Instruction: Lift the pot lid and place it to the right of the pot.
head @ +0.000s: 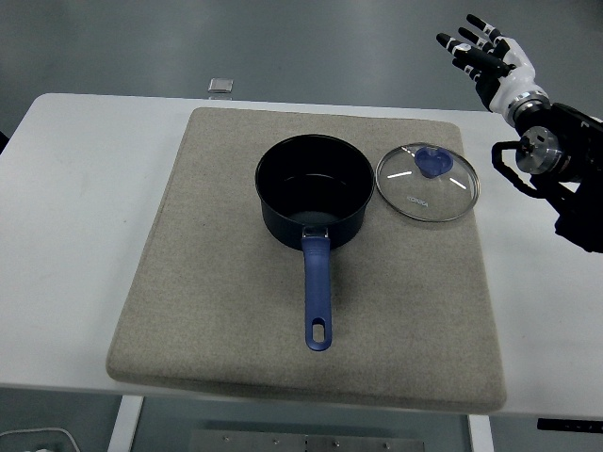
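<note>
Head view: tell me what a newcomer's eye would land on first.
The dark pot stands open mid-mat, its blue handle pointing toward the table's near edge. Just right of it the glass lid lies flat on the grey mat, blue knob up. At the upper right, the right hand is raised, fingers spread, holding nothing.
</note>
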Tool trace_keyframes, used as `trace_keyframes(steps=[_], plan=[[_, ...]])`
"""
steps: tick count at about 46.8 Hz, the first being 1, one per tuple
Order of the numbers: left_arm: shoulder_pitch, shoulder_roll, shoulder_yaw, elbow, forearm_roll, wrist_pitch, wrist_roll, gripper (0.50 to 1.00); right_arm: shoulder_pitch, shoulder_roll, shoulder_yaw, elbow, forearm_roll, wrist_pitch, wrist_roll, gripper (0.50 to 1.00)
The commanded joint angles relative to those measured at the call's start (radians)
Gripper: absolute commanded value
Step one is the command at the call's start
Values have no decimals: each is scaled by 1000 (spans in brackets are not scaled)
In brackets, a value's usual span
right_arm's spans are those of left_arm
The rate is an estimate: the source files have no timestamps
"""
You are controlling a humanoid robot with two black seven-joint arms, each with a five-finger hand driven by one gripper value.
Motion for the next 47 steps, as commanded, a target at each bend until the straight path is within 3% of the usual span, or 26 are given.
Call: trace_keyframes(steps=[1,38,47], plan=[[0,0,0,0,0,0,0,1000,0,0,0,0,0,-1,0,903],[0,0,0,0,0,0,0,1000,-22,0,3,-9,18,-7,9,903],[0,0,0,0,0,0,0,1000,-23,0,12,-9,6,5,117,905]])
